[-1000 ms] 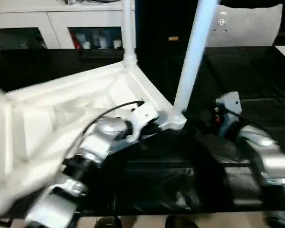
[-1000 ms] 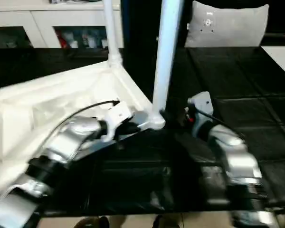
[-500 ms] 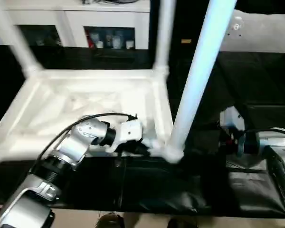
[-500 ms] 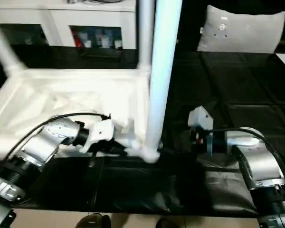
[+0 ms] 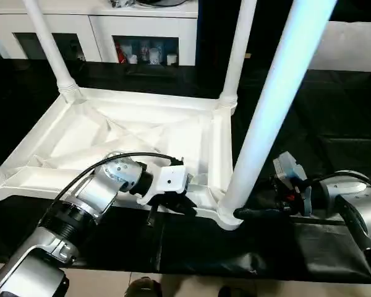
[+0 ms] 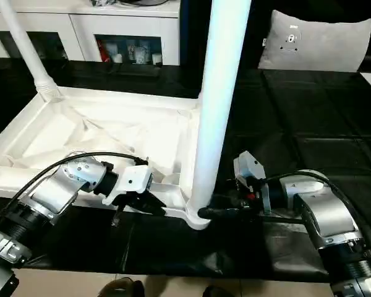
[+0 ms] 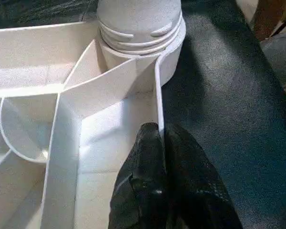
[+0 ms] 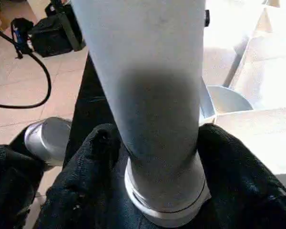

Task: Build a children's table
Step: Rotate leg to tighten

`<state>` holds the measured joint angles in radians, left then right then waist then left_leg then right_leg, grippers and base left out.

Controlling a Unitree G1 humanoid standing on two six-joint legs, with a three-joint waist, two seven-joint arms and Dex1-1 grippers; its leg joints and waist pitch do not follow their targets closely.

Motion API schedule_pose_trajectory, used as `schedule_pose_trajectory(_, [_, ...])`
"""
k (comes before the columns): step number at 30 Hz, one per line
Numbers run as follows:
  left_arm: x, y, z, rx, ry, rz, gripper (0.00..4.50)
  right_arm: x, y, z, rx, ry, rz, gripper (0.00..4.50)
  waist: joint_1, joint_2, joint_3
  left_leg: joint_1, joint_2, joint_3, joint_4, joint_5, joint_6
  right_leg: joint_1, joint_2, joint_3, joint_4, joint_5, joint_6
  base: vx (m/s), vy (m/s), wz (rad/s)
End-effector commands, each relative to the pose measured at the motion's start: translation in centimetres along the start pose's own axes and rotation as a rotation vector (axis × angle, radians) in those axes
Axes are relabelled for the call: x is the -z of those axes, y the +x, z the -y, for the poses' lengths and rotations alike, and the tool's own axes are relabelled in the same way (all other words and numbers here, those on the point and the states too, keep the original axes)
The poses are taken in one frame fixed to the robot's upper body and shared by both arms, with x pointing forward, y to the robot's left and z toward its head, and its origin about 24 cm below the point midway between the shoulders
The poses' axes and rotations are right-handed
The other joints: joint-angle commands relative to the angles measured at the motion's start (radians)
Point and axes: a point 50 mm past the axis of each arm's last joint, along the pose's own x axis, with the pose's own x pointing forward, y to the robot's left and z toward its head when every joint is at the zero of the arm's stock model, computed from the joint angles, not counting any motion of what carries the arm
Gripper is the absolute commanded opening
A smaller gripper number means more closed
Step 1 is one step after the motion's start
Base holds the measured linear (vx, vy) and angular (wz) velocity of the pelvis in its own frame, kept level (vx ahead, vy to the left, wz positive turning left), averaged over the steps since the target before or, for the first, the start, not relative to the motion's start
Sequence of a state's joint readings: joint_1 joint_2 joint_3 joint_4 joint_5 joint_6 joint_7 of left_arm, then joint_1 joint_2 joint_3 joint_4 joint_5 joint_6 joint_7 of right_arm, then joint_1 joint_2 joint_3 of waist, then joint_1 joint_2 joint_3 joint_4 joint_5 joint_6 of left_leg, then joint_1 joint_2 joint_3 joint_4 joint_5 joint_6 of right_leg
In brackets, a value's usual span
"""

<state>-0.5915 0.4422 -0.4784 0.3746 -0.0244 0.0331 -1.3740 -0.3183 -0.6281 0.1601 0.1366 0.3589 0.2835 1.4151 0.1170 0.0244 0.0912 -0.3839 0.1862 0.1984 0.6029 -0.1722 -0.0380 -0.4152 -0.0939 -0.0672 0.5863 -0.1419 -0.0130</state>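
The children's table (image 5: 142, 133) lies upside down on the black work surface, white, with its ribbed underside facing up. Three tube legs stand in its corner sockets: the near leg (image 5: 266, 124), the far right leg (image 5: 238, 55) and the far left leg (image 5: 49, 43). My left gripper (image 5: 179, 204) is shut on the thin rim wall (image 7: 157, 105) of the top, just beside the near leg's socket (image 7: 138, 28). My right gripper (image 6: 207, 213) reaches in from the right, and its fingers (image 8: 97, 148) clasp the base of the near leg (image 8: 152, 95) from both sides.
The black work surface (image 5: 334, 124) stretches to the right and back. White cabinets (image 5: 142, 25) stand behind it, and a pale cushion (image 6: 315, 43) lies at the back right. The surface's front edge (image 5: 204, 272) is close below my arms, with floor, a cable and black gear (image 8: 52, 33) beyond.
The whole view has shifted. My right gripper has moved in to the base of the near leg and narrowed around it. The left gripper keeps its hold on the rim.
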Motion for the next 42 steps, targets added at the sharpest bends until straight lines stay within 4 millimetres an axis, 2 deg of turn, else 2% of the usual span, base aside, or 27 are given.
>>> schedule_pose_trajectory(1, [-2.0, 0.3, 0.0, 0.082, 0.118, 0.018, 0.00, -0.3, 0.4, -0.3, -0.053, 0.007, 0.013, 2.56, -0.004, -0.015, -0.090, 0.024, 0.047, -0.019, -0.072, -0.222, 0.052, 0.048, -0.057, 0.040, -0.060, -0.322, -0.215, 0.000, 0.000, 0.00])
schedule_pose_trajectory(2, [-2.0, 0.3, 0.0, 0.082, 0.118, 0.018, 0.00, -0.3, 0.4, -0.3, -0.053, 0.007, 0.013, 2.37, -0.004, -0.015, -0.090, 0.023, 0.048, -0.019, -0.072, -0.216, 0.054, 0.049, -0.057, 0.040, -0.058, -0.315, -0.218, 0.000, 0.000, 0.00])
schedule_pose_trajectory(6, [-1.8, 0.2, -0.3, 0.038, 0.081, 0.020, 0.00, -0.1, 0.6, -0.6, -0.055, 0.029, 0.027, 2.08, -0.002, -0.015, -0.090, 0.023, 0.048, -0.019, -0.071, -0.216, 0.054, 0.048, -0.057, 0.040, -0.059, -0.314, -0.220, 0.000, 0.000, 0.00])
schedule_pose_trajectory(7, [-1.9, 0.3, -1.0, -0.049, 0.013, 0.035, 0.00, 0.1, 1.2, -0.6, -0.003, 0.075, 0.055, 2.08, -0.003, -0.015, -0.089, 0.024, 0.047, -0.018, -0.071, -0.216, 0.053, 0.048, -0.056, 0.040, -0.059, -0.315, -0.221, 0.000, 0.000, 0.00])
schedule_pose_trajectory(9, [-2.2, 0.6, -1.5, -0.132, -0.065, 0.068, 0.00, 0.3, 1.9, -0.3, 0.094, 0.109, 0.069, 1.98, -0.004, -0.013, -0.085, 0.023, 0.047, -0.020, -0.074, -0.231, 0.041, 0.046, -0.056, 0.041, -0.060, -0.354, -0.215, 0.000, 0.000, 0.00])
schedule_pose_trajectory(11, [-2.3, 0.7, -1.6, -0.151, -0.080, 0.079, 0.00, 0.4, 2.2, -0.1, 0.128, 0.114, 0.069, 1.97, -0.007, -0.017, -0.084, 0.024, 0.043, -0.023, -0.073, -0.248, 0.030, 0.046, -0.058, 0.038, -0.066, -0.402, -0.199, 0.000, 0.000, 0.00])
schedule_pose_trajectory(12, [-2.7, 1.3, -2.0, -0.215, -0.143, 0.113, 0.00, 0.6, 2.9, 0.8, 0.275, 0.137, 0.076, 1.96, -0.015, -0.015, -0.081, 0.023, 0.041, -0.025, -0.077, -0.269, 0.011, 0.044, -0.058, 0.037, -0.071, -0.457, -0.174, 0.000, 0.000, 0.00])
schedule_pose_trajectory(13, [-2.8, 1.6, -2.2, -0.243, -0.174, 0.126, 0.00, 0.7, 3.3, 1.3, 0.349, 0.151, 0.081, 1.95, -0.019, -0.015, -0.078, 0.026, 0.040, -0.024, -0.076, -0.287, 0.005, 0.039, -0.056, 0.037, -0.075, -0.481, -0.169, 0.000, 0.000, 0.00])
schedule_pose_trajectory(14, [-2.9, 1.7, -2.3, -0.258, -0.190, 0.131, 0.00, 0.7, 3.5, 1.6, 0.391, 0.161, 0.084, 1.94, -0.029, -0.018, -0.078, 0.024, 0.035, -0.028, -0.076, -0.297, -0.008, 0.042, -0.059, 0.032, -0.080, -0.524, -0.151, 0.000, 0.000, 0.00])
schedule_pose_trajectory(15, [-2.9, 1.7, -2.3, -0.258, -0.190, 0.131, 0.00, 0.7, 3.5, 1.6, 0.391, 0.161, 0.084, 1.93, -0.034, -0.019, -0.077, 0.020, 0.033, -0.031, -0.077, -0.301, -0.009, 0.047, -0.059, 0.028, -0.082, -0.548, -0.138, 0.000, 0.000, 0.00])
schedule_pose_trajectory(16, [-3.0, 1.9, -2.5, -0.285, -0.209, 0.139, 0.00, 0.7, 3.7, 1.8, 0.421, 0.172, 0.093, 1.92, -0.042, -0.020, -0.077, 0.017, 0.031, -0.034, -0.078, -0.310, -0.005, 0.050, -0.059, 0.025, -0.089, -0.585, -0.108, 0.000, 0.000, 0.00])
schedule_pose_trajectory(17, [-3.1, 2.1, -2.8, -0.321, -0.234, 0.150, 0.00, 0.7, 4.0, 2.1, 0.466, 0.187, 0.106, 1.91, -0.050, -0.019, -0.075, 0.020, 0.031, -0.032, -0.078, -0.322, -0.002, 0.045, -0.057, 0.026, -0.095, -0.602, -0.094, 0.000, 0.000, 0.00])
schedule_pose_trajectory(19, [-3.5, 2.7, -3.7, -0.418, -0.288, 0.173, 0.00, 0.7, 4.8, 2.7, 0.575, 0.222, 0.130, 1.91, -0.065, -0.019, -0.074, 0.024, 0.026, -0.032, -0.074, -0.335, -0.004, 0.038, -0.054, 0.021, -0.101, -0.613, -0.098, 0.000, 0.000, 0.00])
schedule_pose_trajectory(20, [-3.8, 3.0, -4.1, -0.461, -0.311, 0.184, 0.00, 0.7, 5.2, 3.1, 0.637, 0.246, 0.145, 1.90, -0.073, -0.021, -0.075, 0.020, 0.023, -0.032, -0.073, -0.330, -0.001, 0.042, -0.052, 0.017, -0.104, -0.618, -0.089, 0.000, 0.000, 0.00])
schedule_pose_trajectory(21, [-4.4, 3.6, -4.8, -0.546, -0.352, 0.200, 0.00, 0.5, 5.8, 3.8, 0.764, 0.289, 0.167, 1.89, -0.074, -0.020, -0.076, 0.023, 0.023, -0.034, -0.073, -0.328, 0.000, 0.041, -0.054, 0.015, -0.107, -0.622, -0.085, 0.000, 0.000, 0.00])
schedule_pose_trajectory(22, [-4.6, 3.9, -5.1, -0.577, -0.363, 0.205, 0.00, 0.5, 6.1, 4.1, 0.819, 0.300, 0.173, 1.89, -0.081, -0.015, -0.075, 0.022, 0.023, -0.034, -0.075, -0.331, -0.001, 0.039, -0.051, 0.012, -0.110, -0.614, -0.084, 0.000, 0.000, 0.00])
schedule_pose_trajectory(23, [-5.0, 4.2, -5.6, -0.631, -0.370, 0.207, 0.00, 0.4, 6.3, 4.6, 0.896, 0.308, 0.180, 1.89, -0.085, -0.012, -0.079, 0.020, 0.023, -0.038, -0.077, -0.333, -0.004, 0.044, -0.049, 0.008, -0.107, -0.595, -0.081, 0.000, 0.000, 0.00])
schedule_pose_trajectory(25, [-5.5, 4.6, -6.0, -0.691, -0.373, 0.207, 0.00, 0.2, 6.4, 5.1, 0.987, 0.315, 0.196, 1.89, -0.089, -0.013, -0.081, 0.020, 0.025, -0.038, -0.079, -0.337, 0.001, 0.043, -0.050, 0.009, -0.109, -0.558, -0.085, 0.000, 0.000, 0.00])
schedule_pose_trajectory(27, [-6.3, 5.2, -6.2, -0.714, -0.365, 0.218, 0.00, -0.2, 6.7, 5.3, 1.024, 0.322, 0.258, 2.45, -0.089, -0.011, -0.083, 0.016, 0.026, -0.033, -0.080, -0.317, 0.023, 0.043, -0.049, 0.017, -0.104, -0.469, -0.114, 0.000, 0.000, 0.00])
schedule_pose_trajectory(29, [-6.8, 5.7, -6.2, -0.718, -0.355, 0.219, 0.00, -0.6, 6.7, 5.4, 1.059, 0.320, 0.301, 2.59, -0.087, -0.007, -0.083, 0.017, 0.027, -0.030, -0.081, -0.307, 0.033, 0.043, -0.046, 0.022, -0.098, -0.406, -0.137, 0.000, 0.000, 0.00])
schedule_pose_trajectory(30, [-6.8, 5.8, -6.1, -0.713, -0.342, 0.211, 0.00, -0.8, 6.6, 5.4, 1.068, 0.321, 0.323, 2.80, -0.085, -0.007, -0.086, 0.019, 0.026, -0.027, -0.079, -0.294, 0.041, 0.043, -0.047, 0.025, -0.095, -0.372, -0.152, 0.000, 0.000, 0.00])
schedule_pose_trajectory(33, [-6.6, 5.8, -5.9, -0.692, -0.306, 0.184, 0.00, -1.1, 6.3, 5.3, 1.057, 0.289, 0.338, 3.04, -0.076, -0.008, -0.088, 0.018, 0.028, -0.025, -0.077, -0.253, 0.057, 0.046, -0.046, 0.028, -0.088, -0.329, -0.168, 0.000, 0.000, 0.00])
schedule_pose_trajectory(37, [-5.6, 5.2, -5.6, -0.643, -0.267, 0.158, 0.00, -1.2, 4.7, 5.0, 1.000, 0.199, 0.325, 3.27, -0.067, -0.009, -0.091, 0.013, 0.026, -0.021, -0.072, -0.193, 0.081, 0.053, -0.047, 0.032, -0.075, -0.227, -0.202, 0.000, 0.000, 0.00])
schedule_pose_trajectory(40, [-4.9, 4.8, -5.3, -0.609, -0.251, 0.139, 0.00, -1.1, 3.6, 4.8, 0.934, 0.159, 0.314, 3.48, -0.062, -0.010, -0.094, 0.009, 0.027, -0.021, -0.068, -0.162, 0.101, 0.058, -0.048, 0.032, -0.068, -0.204, -0.213, 0.000, 0.000, 0.00])
schedule_pose_trajectory(41, [-4.5, 4.6, -5.1, -0.579, -0.245, 0.133, 0.00, -0.9, 3.0, 4.6, 0.897, 0.138, 0.295, 3.60, -0.059, -0.007, -0.093, 0.009, 0.029, -0.021, -0.068, -0.159, 0.103, 0.058, -0.047, 0.031, -0.068, -0.200, -0.217, 0.000, 0.000, 0.00])
schedule_pose_trajectory(42, [-4.2, 4.3, -4.8, -0.548, -0.235, 0.125, 0.00, -0.8, 2.3, 4.5, 0.858, 0.113, 0.276, 3.70, -0.057, -0.011, -0.091, 0.009, 0.028, -0.019, -0.068, -0.165, 0.106, 0.058, -0.045, 0.031, -0.069, -0.207, -0.220, 0.000, 0.000, 0.00])
